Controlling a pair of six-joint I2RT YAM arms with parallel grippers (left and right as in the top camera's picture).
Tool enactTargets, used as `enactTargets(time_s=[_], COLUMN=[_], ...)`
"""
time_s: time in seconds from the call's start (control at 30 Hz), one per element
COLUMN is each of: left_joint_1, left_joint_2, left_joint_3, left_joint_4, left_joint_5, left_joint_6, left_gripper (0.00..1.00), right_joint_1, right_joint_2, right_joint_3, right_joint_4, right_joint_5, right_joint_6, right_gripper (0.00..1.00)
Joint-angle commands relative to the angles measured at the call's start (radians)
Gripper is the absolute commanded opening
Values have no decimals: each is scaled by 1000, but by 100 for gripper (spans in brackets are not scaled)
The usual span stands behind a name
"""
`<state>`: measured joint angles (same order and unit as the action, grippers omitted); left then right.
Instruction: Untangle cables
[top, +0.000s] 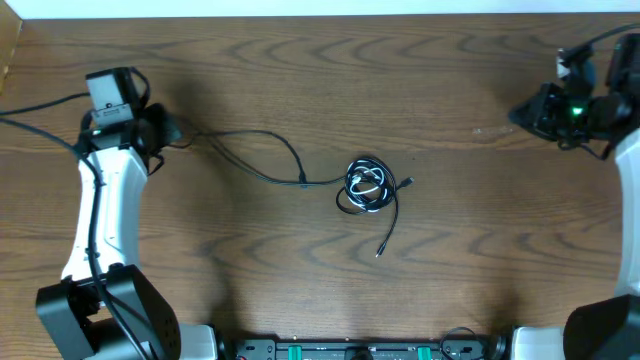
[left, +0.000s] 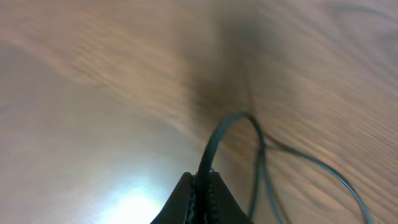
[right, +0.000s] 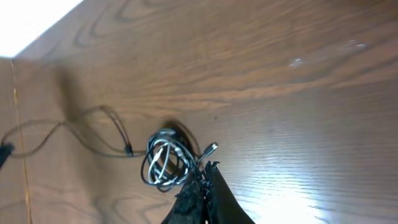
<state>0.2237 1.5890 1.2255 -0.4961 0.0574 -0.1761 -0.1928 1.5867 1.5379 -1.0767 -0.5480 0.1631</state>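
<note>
Checking in from the remote station. My left gripper (top: 172, 133) has its jaws pressed together on a black cable (left: 211, 146). In the left wrist view the cord comes straight up out of the pinch, arcs over to the right of the fingertips and drops back down. A thinner stretch of it runs off further right across the table (top: 300, 70). That view is pretty blurry, so I can't make out more detail.

From overhead, the same cable leaves the left jaws and trails away from them in a loose wave. It ends at the tangle (top: 366, 186), which sits well out in front of the left fingertips, roughly between the two grippers. The tangle is a small knotted coil of black loops with the white cable (right: 163, 160) wound into it. One black tail (top: 388, 225) hangs out of the coil on the side facing me and ends in a small plug. Another short plug (top: 408, 182) pokes out on the side facing the right arm.

The right gripper (right: 205, 177) has its jaws closed tight with nothing between them. In its wrist view the coil sits just past the fingertips and a bit to their left. Overhead, though, the gripper is well apart from the coil and touches no cable.
</note>
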Motion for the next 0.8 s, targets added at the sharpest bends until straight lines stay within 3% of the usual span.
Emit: enactTargets(time_s=[0.0, 0.2, 0.27, 0.3, 0.4, 0.77], left_joint_1=[-48, -127, -147, -157, -177, -244], left_joint_2=[-61, -220, -287, -325, -420, -577], left_joint_3=[17, 17, 17, 17, 17, 17], left_joint_4=[36, 197, 253, 284, 358, 460], left_joint_5=[152, 269, 272, 272, 272, 272], left_joint_6=[52, -8, -58, -82, -127, -216], left_gripper=[8, 8, 8, 8, 8, 8], right_joint_1=[77, 248, 298, 323, 383, 523], right_joint_2=[52, 115, 132, 142, 169, 303], right_joint_3=[11, 11, 11, 11, 11, 11], right_joint_4=[18, 111, 145, 161, 207, 324], right_joint_5=[-7, -19, -17, -6, 3, -10], right_joint_6=[-23, 4, 34, 65, 129, 280], right_gripper=[1, 5, 17, 32, 44, 43])
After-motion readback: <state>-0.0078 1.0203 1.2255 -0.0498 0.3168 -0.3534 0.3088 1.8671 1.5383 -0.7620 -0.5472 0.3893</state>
